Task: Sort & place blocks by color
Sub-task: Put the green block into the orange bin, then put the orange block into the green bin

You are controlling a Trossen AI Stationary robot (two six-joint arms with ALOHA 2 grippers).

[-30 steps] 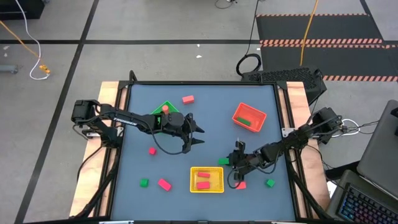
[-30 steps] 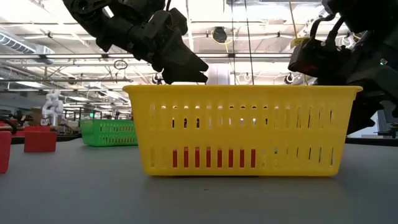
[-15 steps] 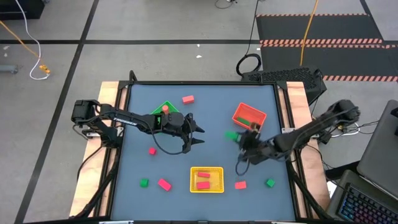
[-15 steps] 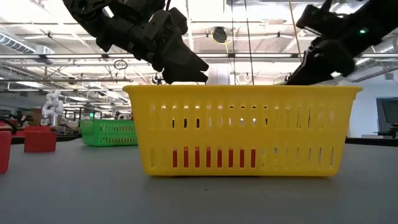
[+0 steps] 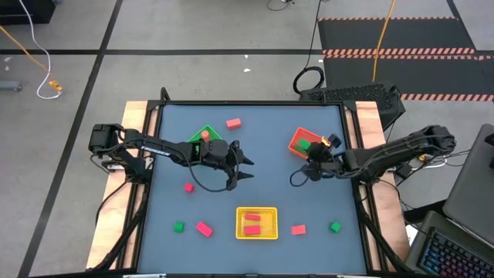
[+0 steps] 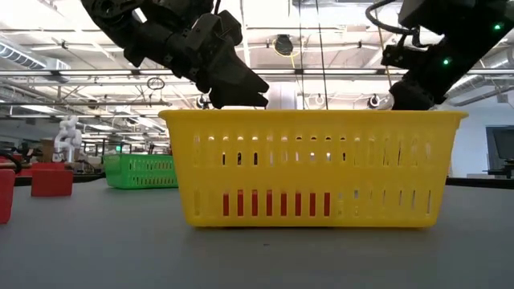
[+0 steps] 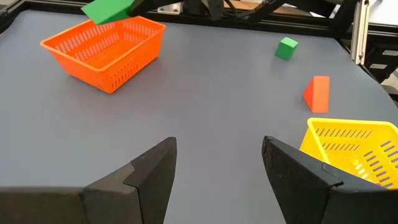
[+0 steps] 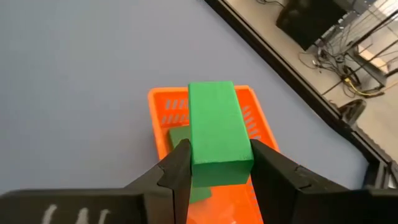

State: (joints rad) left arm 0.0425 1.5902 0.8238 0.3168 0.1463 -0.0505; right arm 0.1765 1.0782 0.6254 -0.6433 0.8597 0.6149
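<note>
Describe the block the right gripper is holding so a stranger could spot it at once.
Find the orange basket near the table's far right corner. Just above it hangs the right gripper, shut on a green rectangular block. A second green block lies inside the basket; the held one alone is off the table, clamped lengthwise between two dark fingers.

Three trays (image 5: 238, 223), four green blocks (image 5: 179, 227), seven red or pink blocks (image 5: 233, 123)

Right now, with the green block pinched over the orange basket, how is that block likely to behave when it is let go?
The green block, pinched in the right gripper, looks rigid and flat-faced, so it should probably drop without rolling. It hangs above the orange basket, where another green piece lies; it may land tilted against that. It seems light, so a small bounce is possible.
</note>
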